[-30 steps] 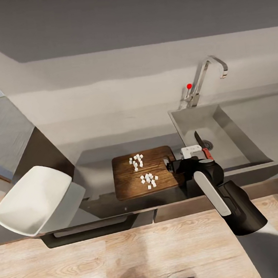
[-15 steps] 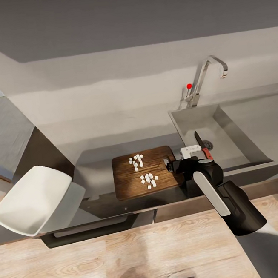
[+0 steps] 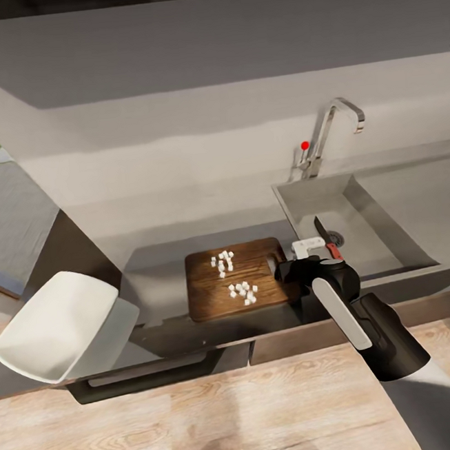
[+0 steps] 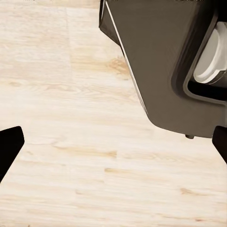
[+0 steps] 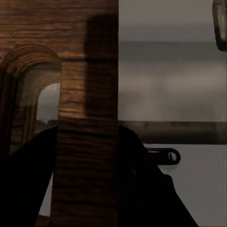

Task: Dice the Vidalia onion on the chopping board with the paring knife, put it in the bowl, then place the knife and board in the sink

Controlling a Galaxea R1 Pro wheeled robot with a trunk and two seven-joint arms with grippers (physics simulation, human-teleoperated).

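two clusters of white onion dice [image 3: 232, 277] are seen lying on the board [image 3: 238, 280], which rests flat on the countertop [image 3: 154, 274] just left of the sink [image 3: 363, 224]. the right gripper [image 3: 283, 272] is placed at the board's right end, by the handle slot; in the right wrist view the board's edge [image 5: 87, 118] is seen between the dark fingers [image 5: 142, 189], which are closed onto it. the knife [image 3: 325, 237] lies inside the sink near the drain, red handle toward the robot, apart from the board. the tap [image 3: 326, 134] with its red dot stands behind the basin. the bowl [image 3: 52, 326] is seen standing at the left, on the countertop. the left gripper's finger tips [image 4: 9, 146] are spread wide apart with nothing between them, above a pale wooden floor [image 4: 71, 142].
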